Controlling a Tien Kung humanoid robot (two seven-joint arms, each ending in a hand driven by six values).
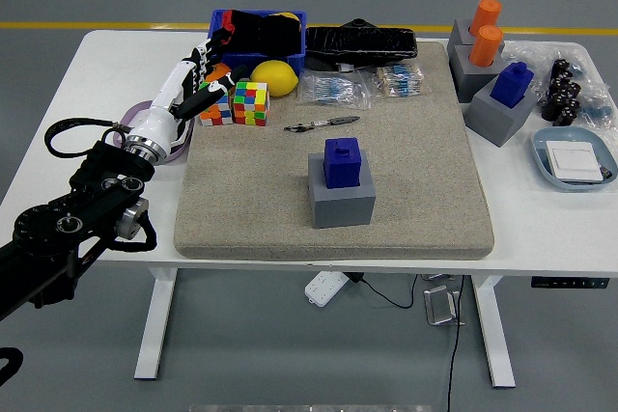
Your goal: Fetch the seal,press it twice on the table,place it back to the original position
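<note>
Nearest us, at the lower left, our black left arm [72, 229] of jointed metal housings and looped cable reaches in over the smooth white table [116, 74]. It ends in our left hand [183, 94], white-shelled with dark finger segments, the fingers extended and loosely spread, clasping nothing, over the table's left side beside the mat's edge.

On the middle of the coarse, felt-like beige mat [415, 190] we see the seal [343, 162], a boxy blue stamp with a small square knob on top, seated upright in a blocky grey holder [342, 202]. It is well apart from our hand.

Beyond it lies a thin dark pen [322, 123], and to the left a multicoloured puzzle cube [250, 103] stands just beside a rounded yellow lemon [273, 77]. Clear crinkled plastic bags [333, 90] of small parts lie near the mat's far edge.

At the far side stand a blue plastic bin [257, 34] and a glossy black tray [360, 41]. On the right, two orange cylinders [486, 31] and a second blue stamp [511, 84] sit in grey blocks, near a pale blue dish [575, 159].
</note>
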